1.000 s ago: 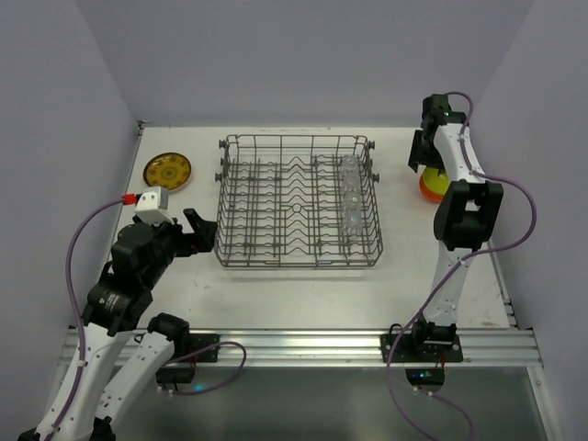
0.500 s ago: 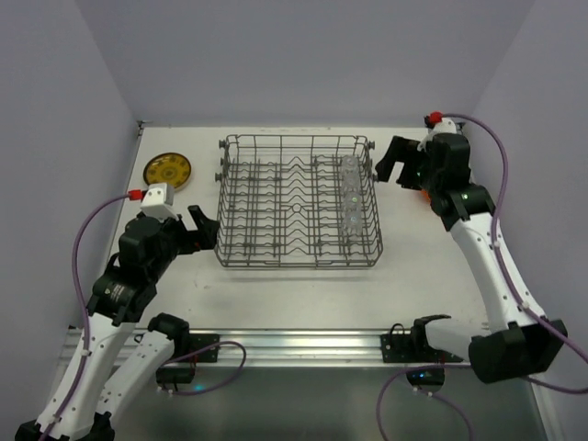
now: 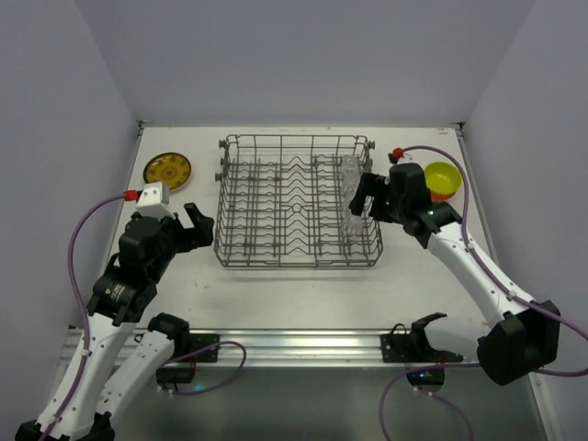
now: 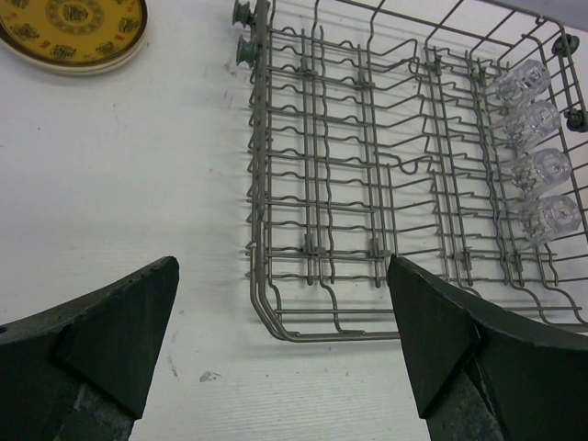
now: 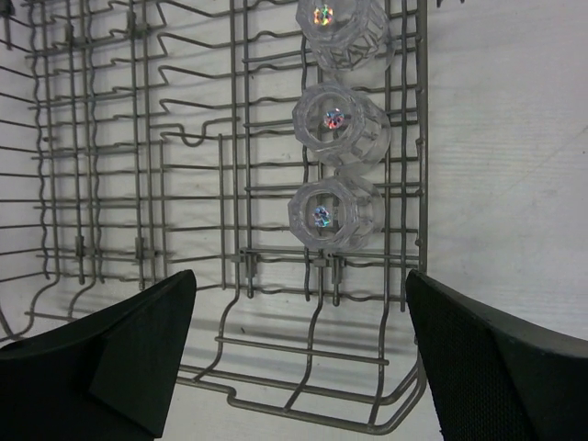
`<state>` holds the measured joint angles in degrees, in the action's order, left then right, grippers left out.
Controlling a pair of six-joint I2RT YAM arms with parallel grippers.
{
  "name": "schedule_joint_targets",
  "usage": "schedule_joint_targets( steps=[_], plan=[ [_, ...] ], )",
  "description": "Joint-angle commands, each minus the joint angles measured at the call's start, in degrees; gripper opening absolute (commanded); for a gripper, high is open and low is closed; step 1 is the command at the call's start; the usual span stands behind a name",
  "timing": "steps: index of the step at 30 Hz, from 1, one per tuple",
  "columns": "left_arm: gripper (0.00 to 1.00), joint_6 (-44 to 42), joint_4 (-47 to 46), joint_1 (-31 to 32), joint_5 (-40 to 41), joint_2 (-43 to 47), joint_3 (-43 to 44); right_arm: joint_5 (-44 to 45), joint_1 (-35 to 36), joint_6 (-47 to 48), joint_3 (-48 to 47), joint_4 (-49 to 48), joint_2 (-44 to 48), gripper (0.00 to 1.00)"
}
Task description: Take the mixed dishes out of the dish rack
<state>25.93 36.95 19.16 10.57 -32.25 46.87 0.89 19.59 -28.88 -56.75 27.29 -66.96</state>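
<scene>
Four faceted clear glasses [image 4: 535, 152] line the wire dish rack [image 3: 299, 200]; both end effectors spread wide

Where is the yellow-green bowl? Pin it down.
In the top view the yellow-green bowl sits on the table's far right, nested on an orange bowl, right of the dish rack and just beyond the right gripper.

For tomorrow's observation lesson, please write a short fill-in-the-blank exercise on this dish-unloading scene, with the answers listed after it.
1. The only dishes in the large grey wire dish rack are small clear ____.
2. The round brown-and-yellow patterned plates lie on the white table to the ____ of the rack in the top view.
3. The yellow-green bowl sits in an ____ bowl.
4. The right gripper hovers over the glasses with jaws ____.

Answers: glasses; left; orange; open
</scene>
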Motion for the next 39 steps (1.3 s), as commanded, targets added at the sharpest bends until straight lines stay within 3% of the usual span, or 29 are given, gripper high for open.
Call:
schedule_joint_targets(
  steps=[1, 6, 17, 39],
  plan=[
    [1.0, -0.09, -2.94, 0.18, 1.21, -0.7, -0.9, 9.04, 3.42, -0.04, -5.02, 4.51, -4.22, 0.95],
    [1.0, -0.18, -2.94, 0.18, 0.68, -1.67, -0.9, 14.48, 5.98, 0.58, -10.39, 9.89, -13.53, 0.91],
    [1.0, -0.71, -3.29, 0.18, -0.37, -2.55, -0.99, 14.67, 7.3, 0.41, -16.46, 10.77, -25.66, 0.85],
    [1.0, -0.97, -3.73, 0.18, -0.9, -2.03, -1.17, 17.31, 9.67, -2.58, -16.02, 9.62, -32.36, 0.7]
  ],
)
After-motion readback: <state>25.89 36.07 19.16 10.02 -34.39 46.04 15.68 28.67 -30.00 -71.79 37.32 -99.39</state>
